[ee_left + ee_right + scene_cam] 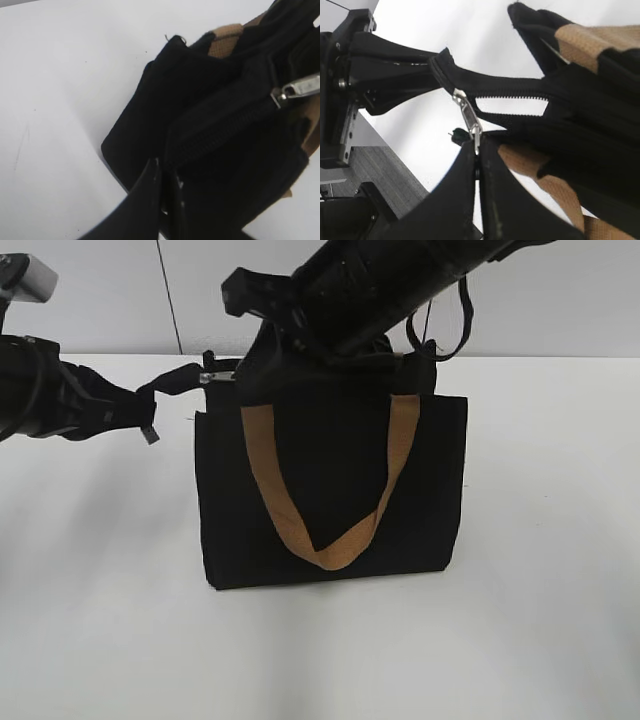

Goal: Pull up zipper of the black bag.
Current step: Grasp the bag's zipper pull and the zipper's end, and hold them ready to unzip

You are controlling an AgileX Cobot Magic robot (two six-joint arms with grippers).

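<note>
The black bag [330, 490] stands upright on the white table with a tan strap [335, 550] hanging down its front. The zipper [510, 95] runs along its top, with a short gap between the teeth. Its silver pull tab [466, 112] sits near the left end and also shows in the exterior view [218, 377]. My right gripper [476, 150] is shut on the tab's tip, reaching over the bag from the upper right [248, 362]. My left gripper [166, 167] is shut on the black fabric at the zipper's left end [148, 400] and holds it stretched out.
The white table [520, 640] lies all round the bag, with a pale wall [100, 300] behind. The right wrist view shows the table's edge and grey floor [380, 170] below the left arm's body [340, 90].
</note>
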